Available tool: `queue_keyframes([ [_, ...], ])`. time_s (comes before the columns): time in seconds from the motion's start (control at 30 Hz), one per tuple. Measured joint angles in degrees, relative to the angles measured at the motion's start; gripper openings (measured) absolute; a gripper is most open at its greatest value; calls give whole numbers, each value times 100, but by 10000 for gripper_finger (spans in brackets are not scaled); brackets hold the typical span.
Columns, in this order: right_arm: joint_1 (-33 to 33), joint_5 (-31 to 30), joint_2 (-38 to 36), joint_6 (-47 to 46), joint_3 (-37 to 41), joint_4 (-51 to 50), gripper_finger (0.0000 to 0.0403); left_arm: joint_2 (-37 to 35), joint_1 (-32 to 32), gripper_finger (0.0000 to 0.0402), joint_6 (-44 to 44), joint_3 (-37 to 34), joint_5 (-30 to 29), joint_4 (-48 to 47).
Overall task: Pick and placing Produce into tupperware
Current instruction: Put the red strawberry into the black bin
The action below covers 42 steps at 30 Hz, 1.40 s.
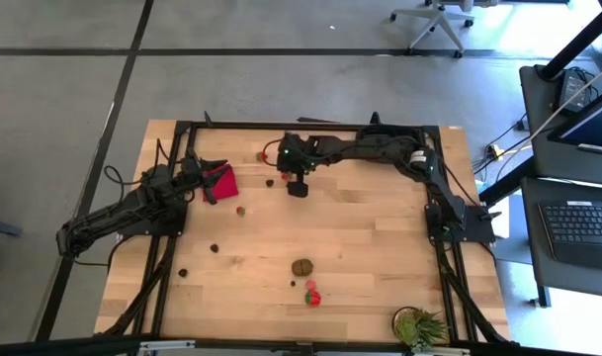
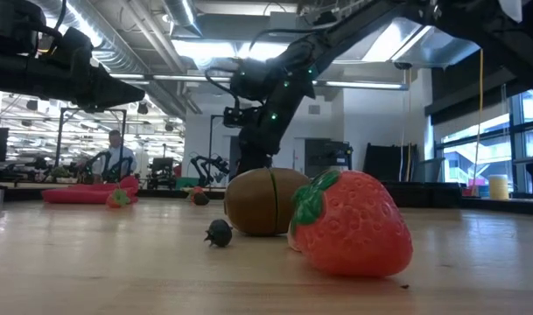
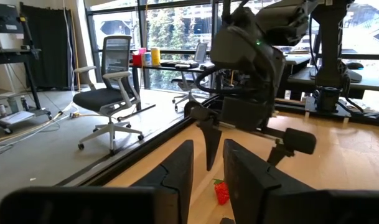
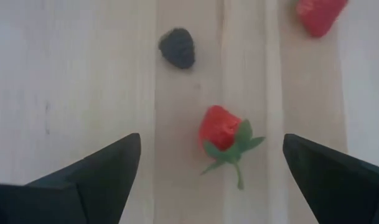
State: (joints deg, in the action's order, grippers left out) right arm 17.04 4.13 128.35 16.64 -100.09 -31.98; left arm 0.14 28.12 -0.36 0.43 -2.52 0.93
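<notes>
Right hand (image 4: 211,168), fingers spread wide, hovers directly over a small red strawberry (image 4: 221,132) on the tabletop (image 4: 71,81) near a blackberry (image 4: 177,48). Light, probably hard and slick; best pinched across its body. Left hand's (image 3: 208,171) fingers stand narrowly parted, empty.

My arms (image 1: 360,148): matte black, jointed, w/ black cables; small green LEDs; fingers (image 4: 83,180) dark, wedge-shaped.

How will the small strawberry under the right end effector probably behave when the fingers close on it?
The strawberry is short and rounded, so it may roll or slip sideways if squeezed off-centre. Its thin green stem looks flexible and makes a poor grip point. It lies between the open fingers of the right end effector, so a centred grasp seems possible.
</notes>
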Motion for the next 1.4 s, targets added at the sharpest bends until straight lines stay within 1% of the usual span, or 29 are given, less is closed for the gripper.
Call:
queue_keyframes([
  [0.2,-50,-487,0,173,0,29,391,1,0,70,0,1,0,0],
  [0.63,-41,-497,0,170,2,8,390,0,0,52,-2,2,0,0],
  [0.77,-43,-498,25,186,2,226,390,0,0,47,-2,2,0,0],
  [0.9,-86,-583,117,151,2,264,380,0,0,42,-2,0,2,2],
  [1.0,-116,-691,136,-169,7,121,369,0,0,38,-2,2,2,4],
  [1.13,-125,-803,164,-420,5,229,360,0,0,34,62,0,2,4],
  [1.2,-122,-857,173,-489,7,247,358,1,0,32,70,0,2,4],
  [1.4,-125,-851,174,-1074,4,264,357,0,0,28,74,2,2,4],
])
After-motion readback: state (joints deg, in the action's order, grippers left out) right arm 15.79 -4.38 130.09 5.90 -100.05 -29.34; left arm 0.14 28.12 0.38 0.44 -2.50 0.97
